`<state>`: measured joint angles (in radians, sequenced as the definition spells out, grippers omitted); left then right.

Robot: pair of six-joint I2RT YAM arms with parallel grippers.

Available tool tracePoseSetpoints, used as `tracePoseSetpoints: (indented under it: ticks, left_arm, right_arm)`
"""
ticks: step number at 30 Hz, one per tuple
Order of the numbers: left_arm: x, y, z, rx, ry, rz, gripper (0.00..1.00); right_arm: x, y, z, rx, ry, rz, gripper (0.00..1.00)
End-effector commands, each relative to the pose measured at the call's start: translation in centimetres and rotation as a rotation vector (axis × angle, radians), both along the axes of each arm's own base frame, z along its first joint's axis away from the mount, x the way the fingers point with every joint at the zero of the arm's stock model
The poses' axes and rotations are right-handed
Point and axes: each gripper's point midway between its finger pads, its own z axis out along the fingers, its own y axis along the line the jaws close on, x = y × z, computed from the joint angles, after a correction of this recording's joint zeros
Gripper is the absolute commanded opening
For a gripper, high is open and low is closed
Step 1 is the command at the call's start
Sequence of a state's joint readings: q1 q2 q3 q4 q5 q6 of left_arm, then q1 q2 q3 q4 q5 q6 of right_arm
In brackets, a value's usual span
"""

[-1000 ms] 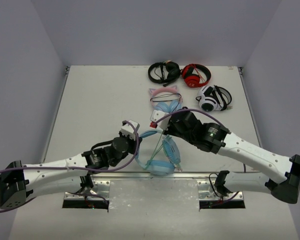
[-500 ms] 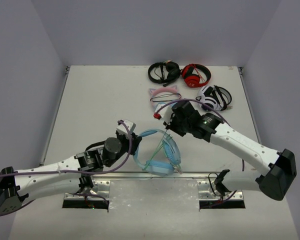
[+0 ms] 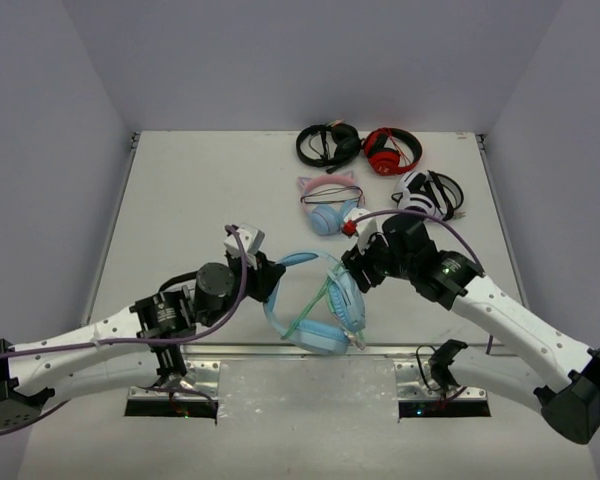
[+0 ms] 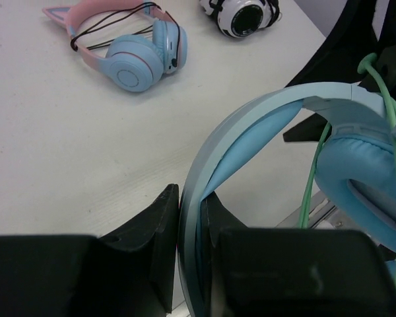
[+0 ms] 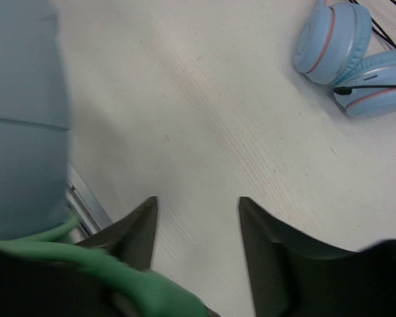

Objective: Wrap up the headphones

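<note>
Two robot arms at blue headphones (image 3: 343,306) on a table (image 3: 200,190);
Left gripper (image 4: 189,211) pinches the headband (image 4: 251,115); right gripper (image 5: 197,206) stands open, holding nothing.

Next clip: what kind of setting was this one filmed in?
Probably a lab recording booth: a white table boxed in by plain walls, a left arm and right arm bolted at its near edge, and red headphones among spares at the back.

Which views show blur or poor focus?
Right wrist: the headphones and cable, close to the lens, are blurred, and the table is sharper. Left wrist: the headband is in focus. Top external: sharp and evenly lit.
</note>
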<state>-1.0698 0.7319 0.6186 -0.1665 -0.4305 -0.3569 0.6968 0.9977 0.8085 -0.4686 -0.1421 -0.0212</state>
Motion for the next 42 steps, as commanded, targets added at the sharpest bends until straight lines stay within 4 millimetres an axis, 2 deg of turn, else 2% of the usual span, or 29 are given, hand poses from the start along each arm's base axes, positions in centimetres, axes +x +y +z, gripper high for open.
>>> tracePoseSetpoints:
  ticks: [1, 2, 4, 5, 6, 8, 9, 12, 15, 18, 20, 22, 23, 24, 26, 27, 29, 30, 31, 32, 33, 35, 36, 37, 38, 40, 42]
  left_arm:
    - [0.0, -1.9, 7.3, -0.202, -0.037, -0.017, 0.00]
    - [0.1, -1.9, 8.4, -0.204, -0.044, -0.019, 0.00]
    - [0.8, -2.4, 8.2, -0.164, -0.029, -0.013, 0.00]
    - [0.7, -2.9, 9.1, -0.161, -0.036, -0.050, 0.00]
    - [0.9, -3.2, 9.3, -0.153, -0.035, -0.062, 0.01]
    - [1.4, -3.7, 9.1, -0.119, -0.035, -0.089, 0.00]
    - [1.6, -3.8, 9.8, -0.123, -0.043, -0.100, 0.00]
    - [2.9, -3.6, 10.1, -0.106, -0.045, -0.120, 0.00]
    - [4.1, -3.0, 10.3, -0.090, -0.059, -0.115, 0.00]
    - [4.6, -2.9, 10.4, -0.050, -0.082, -0.113, 0.00]
    - [4.9, -2.9, 10.2, -0.015, -0.089, -0.114, 0.00]
    - [5.2, -3.0, 9.7, 0.023, -0.100, -0.122, 0.00]
    - [5.3, -3.1, 9.5, 0.036, -0.107, -0.128, 0.00]
    - [5.2, -3.1, 9.4, 0.044, -0.117, -0.140, 0.00]
    - [5.2, -3.3, 8.8, 0.067, -0.136, -0.161, 0.00]
    - [5.2, -3.3, 8.5, 0.079, -0.141, -0.171, 0.00]
    - [5.1, -3.6, 7.5, 0.118, -0.140, -0.203, 0.00]
    - [5.2, -4.0, 6.5, 0.144, -0.125, -0.220, 0.00]
    - [5.1, -4.2, 5.9, 0.165, -0.112, -0.237, 0.01]
    - [4.9, -4.7, 5.4, 0.171, -0.099, -0.271, 0.00]
    - [4.8, -5.5, 4.3, 0.184, -0.074, -0.307, 0.00]
    - [4.2, -7.2, 2.8, 0.181, -0.034, -0.396, 0.00]
    - [4.0, -7.7, 2.7, 0.177, -0.028, -0.422, 0.01]
    - [4.0, -8.3, 2.5, 0.168, -0.015, -0.440, 0.00]
    - [3.8, -9.0, 1.7, 0.166, 0.013, -0.476, 0.00]
    - [3.8, -9.9, 1.9, 0.139, 0.024, -0.496, 0.00]
    - [3.9, -10.4, 1.2, 0.138, 0.042, -0.507, 0.01]
  right_arm:
    - [0.1, 0.7, 1.0, 0.123, 0.007, -0.028, 0.61]
    - [0.1, 0.6, 0.7, 0.127, 0.013, -0.038, 0.61]
    - [0.4, -0.5, -0.2, 0.125, 0.029, -0.099, 0.62]
    - [0.7, -0.9, -0.6, 0.134, 0.040, -0.137, 0.62]
    - [1.1, -2.1, -1.6, 0.125, 0.056, -0.194, 0.67]
    - [1.3, -3.2, -2.0, 0.140, 0.065, -0.263, 0.71]
    - [1.3, -3.9, -2.8, 0.152, 0.089, -0.315, 0.78]
    - [1.3, -5.5, -3.2, 0.172, 0.101, -0.417, 0.88]
    - [1.0, -6.4, -3.3, 0.175, 0.134, -0.478, 0.92]
    - [0.5, -6.6, -2.9, 0.191, 0.149, -0.497, 0.93]
    - [0.1, -7.7, -3.2, 0.162, 0.172, -0.560, 0.93]
    - [-0.1, -8.3, -2.6, 0.156, 0.183, -0.603, 0.93]
    - [-0.5, -9.7, -2.8, 0.117, 0.190, -0.672, 0.93]
    - [-0.3, -10.4, -1.4, 0.130, 0.153, -0.714, 0.93]
    - [-1.0, -12.5, -0.3, 0.109, 0.130, -0.820, 0.93]
    - [-0.5, -14.0, 1.9, 0.123, 0.058, -0.898, 0.93]
    - [-1.2, -15.5, 4.3, 0.148, 0.009, -0.955, 0.93]
    - [-1.1, -15.8, 7.1, 0.194, -0.043, -0.966, 0.93]
    - [-1.3, -15.9, 8.4, 0.217, -0.061, -0.959, 0.92]
    - [-1.3, -15.6, 10.7, 0.251, -0.097, -0.924, 0.91]
    - [-1.3, -15.0, 11.7, 0.269, -0.104, -0.884, 0.91]
    - [-1.3, -11.8, 13.1, 0.292, -0.060, -0.699, 0.90]
    - [-1.8, -9.6, 13.1, 0.301, 0.005, -0.583, 0.90]
    - [-1.8, -8.5, 12.9, 0.285, 0.049, -0.524, 0.90]
    - [-1.3, -7.3, 11.7, 0.227, 0.114, -0.467, 0.91]
    - [-0.8, -6.4, 10.3, 0.193, 0.160, -0.431, 0.94]
    - [-0.1, -5.8, 9.0, 0.172, 0.189, -0.420, 0.93]
